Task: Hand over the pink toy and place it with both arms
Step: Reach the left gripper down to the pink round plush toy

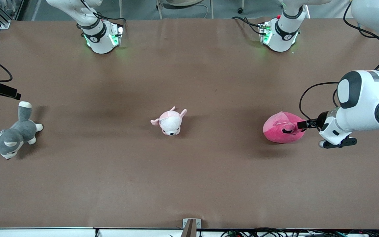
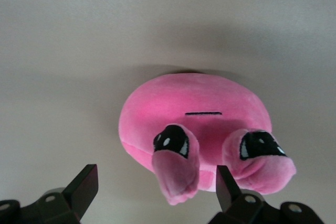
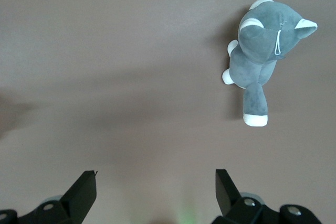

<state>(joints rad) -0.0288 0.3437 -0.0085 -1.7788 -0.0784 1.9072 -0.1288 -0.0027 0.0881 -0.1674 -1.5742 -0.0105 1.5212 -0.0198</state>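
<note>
- While the pink toy (image 1: 281,127) sits on the table (image 1: 189,184), the left claw (image 1: 303,125) is at its side, fingers spread wide, gripping nothing; pickup, handover and placing are all left.
- Off by the grey dog (image 3: 262,51), the right claw (image 3: 155,192) waits open and empty, barely visible in the front view.

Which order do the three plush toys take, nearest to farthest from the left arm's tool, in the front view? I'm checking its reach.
From the left tool:
1. Pink toy, right at the tool.
2. Pale pink-and-white plush, mid-table.
3. Grey-and-white dog, at the right arm's end.
</note>
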